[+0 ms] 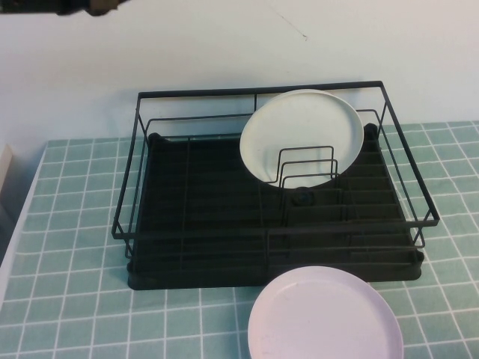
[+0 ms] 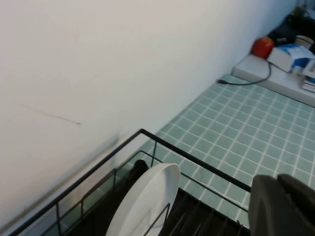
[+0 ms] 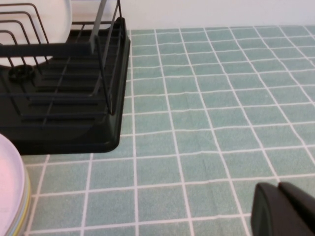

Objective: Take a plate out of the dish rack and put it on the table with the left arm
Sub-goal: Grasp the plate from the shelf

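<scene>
A creamy-white plate [image 1: 303, 134] stands upright between the wire dividers at the back right of the black dish rack [image 1: 262, 232] on the teal tiled table [image 1: 67, 299]. Only a dark part of the left arm [image 1: 90, 7] shows at the top edge of the high view. In the left wrist view my left gripper [image 2: 277, 178] hangs shut and empty high over the rack's top bar [image 2: 197, 160], apart from the plate [image 2: 147, 196]. My right gripper [image 3: 278, 186] is shut and empty low over bare tiles, to the right of the rack [image 3: 74, 137].
A pale pink plate [image 1: 325, 318] lies on the table just in front of the rack. A white wall rises right behind the rack. Beyond the table, a ledge holds a red object [image 2: 262, 46], a box [image 2: 290, 55] and a black cable [image 2: 246, 81].
</scene>
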